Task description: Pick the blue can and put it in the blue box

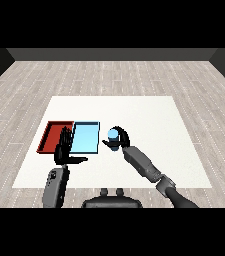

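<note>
A blue can (112, 136) is held upright just right of the light blue tray (86, 138), and my right hand (120, 140) is curled round it. Whether the can rests on the table or hangs above it I cannot tell. My left hand (64, 148) hovers over the near edge where the red tray (54, 136) meets the light blue one, fingers straight and thumb pointing right, holding nothing.
The two trays lie side by side at the left of the white table (149, 130). My right forearm (144, 165) crosses the table's near right part. A grey wood floor surrounds the table.
</note>
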